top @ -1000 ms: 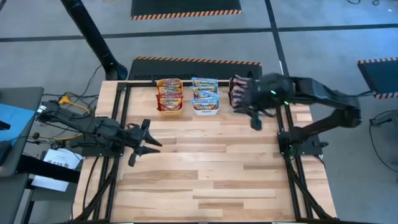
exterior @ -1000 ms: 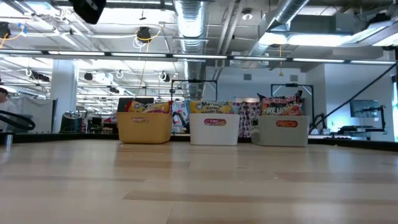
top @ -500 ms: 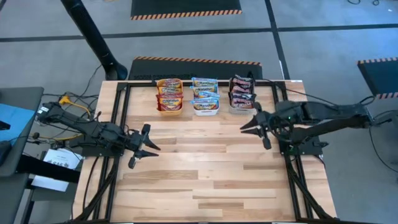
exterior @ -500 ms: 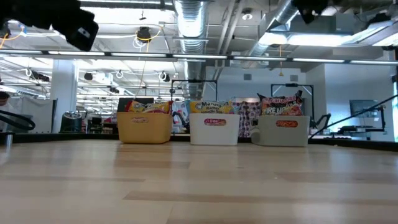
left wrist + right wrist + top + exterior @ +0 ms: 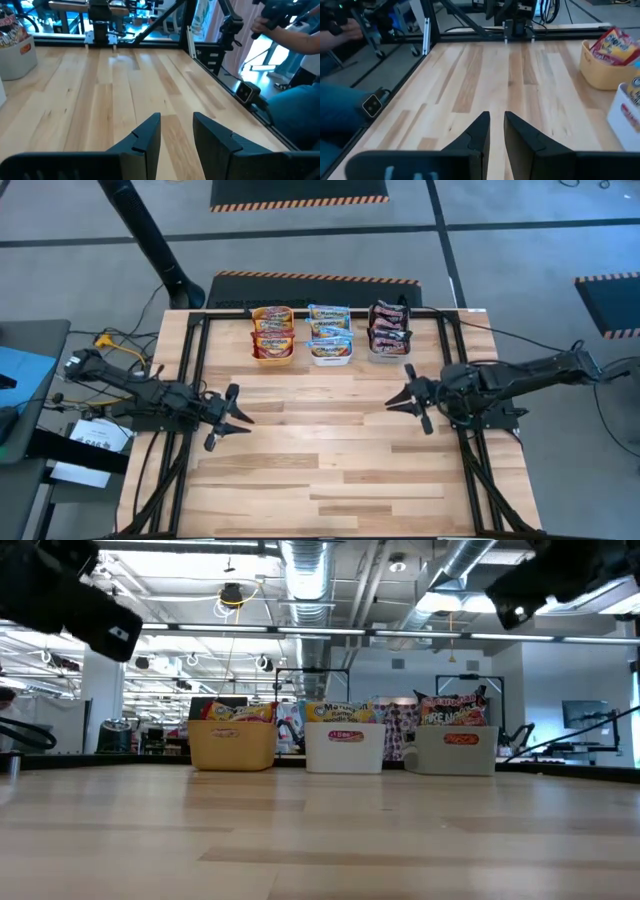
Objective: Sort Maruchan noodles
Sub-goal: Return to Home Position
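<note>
hovering well above the bare wood at its own side of the table [image 5: 330,470], the left gripper [image 5: 240,418] has its fingers parted by a moderate gap and nothing between them. the right gripper [image 5: 400,402] mirrors it at the opposite side, just in front of the bins, with its fingers parted more narrowly and likewise nothing held.

the maruchan noodles [image 5: 329,330] all sit at the far edge, sorted by wrapper. the orange-yellow packets are in the orange bin [image 5: 232,750], the blue ones in the white bin [image 5: 345,752] and the dark ones in the grey bin [image 5: 455,755]. no packet lies loose on the wood, so the sorting looks finished and only parking the arms seems left.

the risks from here are small but real. packets stand up above the bin rims, so a swing of the right arm's forearm close by the grey bin could knock one out or shove the bin out of line. both grippers ride well above the table, but a deep drop while folding in could scrape the fingertips on the wood. a person [image 5: 295,55] sits close beside the table frame, within reach of a wide elbow swing.
</note>
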You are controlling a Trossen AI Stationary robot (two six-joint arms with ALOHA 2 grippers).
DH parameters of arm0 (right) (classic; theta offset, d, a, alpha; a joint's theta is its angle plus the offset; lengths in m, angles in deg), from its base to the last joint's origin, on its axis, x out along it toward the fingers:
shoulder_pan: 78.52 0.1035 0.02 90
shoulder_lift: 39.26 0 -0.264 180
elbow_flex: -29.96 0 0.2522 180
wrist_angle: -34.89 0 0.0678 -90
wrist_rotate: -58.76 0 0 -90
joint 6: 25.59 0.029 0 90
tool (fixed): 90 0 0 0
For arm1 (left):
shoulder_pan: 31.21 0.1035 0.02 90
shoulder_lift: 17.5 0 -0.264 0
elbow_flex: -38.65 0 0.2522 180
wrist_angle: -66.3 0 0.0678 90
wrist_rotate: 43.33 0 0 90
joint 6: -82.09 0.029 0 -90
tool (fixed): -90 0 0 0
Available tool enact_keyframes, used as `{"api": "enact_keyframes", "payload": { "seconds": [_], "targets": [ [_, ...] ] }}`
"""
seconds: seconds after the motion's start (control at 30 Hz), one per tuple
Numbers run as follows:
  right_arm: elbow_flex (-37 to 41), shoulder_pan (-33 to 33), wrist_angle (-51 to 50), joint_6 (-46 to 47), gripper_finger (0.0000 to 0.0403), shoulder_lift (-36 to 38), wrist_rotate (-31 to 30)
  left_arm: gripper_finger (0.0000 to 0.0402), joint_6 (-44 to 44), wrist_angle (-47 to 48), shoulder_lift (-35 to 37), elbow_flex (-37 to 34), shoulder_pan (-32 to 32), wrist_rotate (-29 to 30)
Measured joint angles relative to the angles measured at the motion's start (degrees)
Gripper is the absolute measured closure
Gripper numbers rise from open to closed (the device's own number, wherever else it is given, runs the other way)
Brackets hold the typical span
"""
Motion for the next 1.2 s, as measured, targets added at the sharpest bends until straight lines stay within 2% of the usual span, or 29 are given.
{"api": "enact_keyframes", "payload": {
  "seconds": [0.3, 0.67, 0.87, 0.97, 1.07, 1.2],
  "targets": [
    [11.87, 0.02, 15.85, 5.5, 0.0321, 2.29, -0.09, 0.03, -0.94, 0.33, 6.35, -3.81, 0.02, -0.47],
    [23.62, 0.04, 33.12, 9.83, 0.0321, 2.25, -0.15, 0.03, 4.83, 0.5, 7.69, -3.88, 0.02, 0.14],
    [24.11, -0.33, 31.9, 9.4, 0.0321, 2.31, -0.17, 0.03, 10.36, 0.52, 7.67, -3.9, 0.02, 3.23],
    [24.11, -1.64, 30.74, 8.84, 0.0321, 2.6, -0.21, 0.03, 12.52, 0.52, 7.67, -3.92, 0.02, 6.99],
    [24.13, -3.61, 27.43, 7.81, 0.0321, 5.09, -0.31, 0.03, 13.62, 0.64, 7.67, -3.93, 0.02, 11.15],
    [24.13, -6.58, 17.16, 8.0, 0.0321, 9.93, -0.61, 0.0299, 10.95, 4.68, 7.67, -3.98, 0.02, 11.4]
  ]
}}
